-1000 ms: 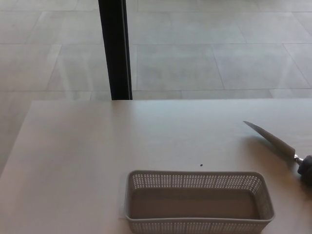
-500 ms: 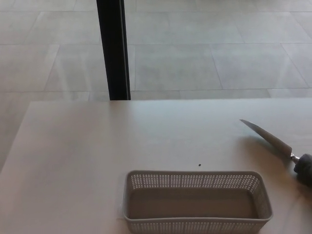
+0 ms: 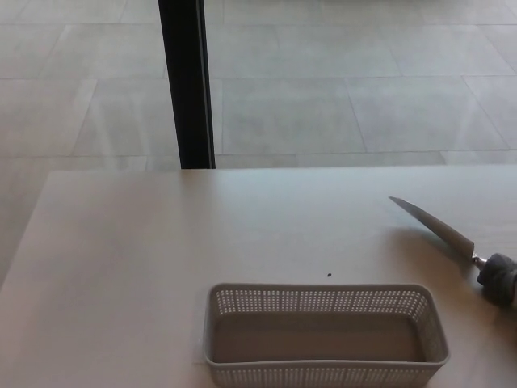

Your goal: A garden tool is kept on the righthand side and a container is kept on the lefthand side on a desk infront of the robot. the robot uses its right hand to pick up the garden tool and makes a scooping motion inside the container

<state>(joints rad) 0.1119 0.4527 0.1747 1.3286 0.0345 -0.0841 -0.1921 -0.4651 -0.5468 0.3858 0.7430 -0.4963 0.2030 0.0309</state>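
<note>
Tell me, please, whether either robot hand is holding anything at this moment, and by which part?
The right hand holds the garden tool by its handle. The garden tool is above the desk.

The tool's handle runs off the right edge; the basket's near wall is clipped by the bottom edge.

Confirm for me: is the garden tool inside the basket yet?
No, the garden tool is held above the desk to the right of the empty basket.
</note>
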